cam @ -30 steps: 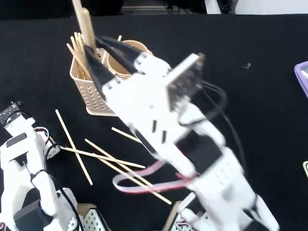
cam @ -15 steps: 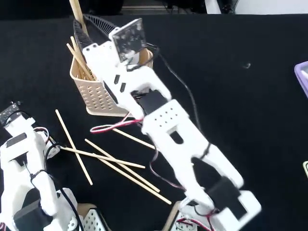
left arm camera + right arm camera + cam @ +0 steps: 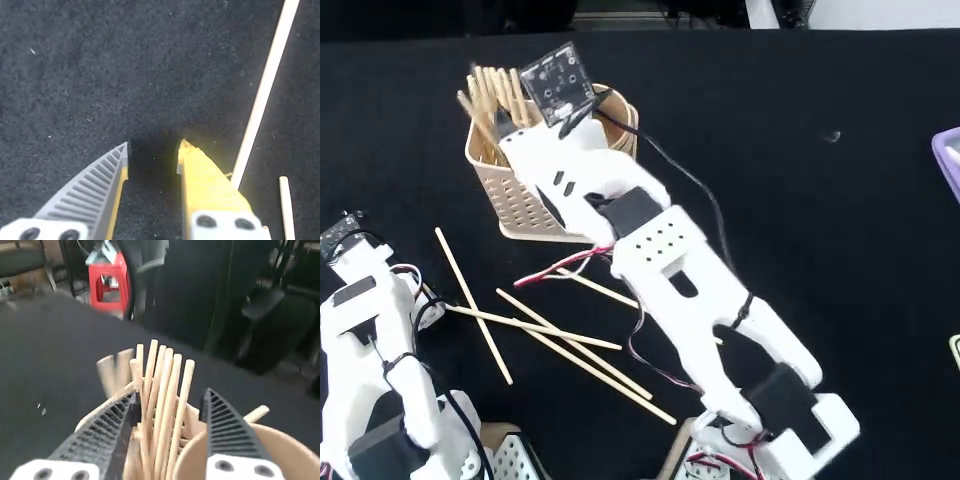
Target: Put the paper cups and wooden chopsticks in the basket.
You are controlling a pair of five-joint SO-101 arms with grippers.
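My right pincer point(image 3: 170, 400) hangs, jaws apart, around the chopstick bundle point(image 3: 161, 370) upright in the basket point(image 3: 515, 205) — loose chopsticks point(image 3: 560, 345) lie slantwise on the desk point(image 3: 840, 250), nearer my left pincer point(image 3: 152, 152), likewise apart, one stick point(image 3: 262, 95) just beside it.

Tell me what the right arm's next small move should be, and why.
Probably lift the right gripper straight up, out of the basket. Its jaws stand apart around the bundle of chopsticks, which stands inside the basket beside a paper cup, so that load looks delivered. Several loose chopsticks lie on the black table for the next pick.
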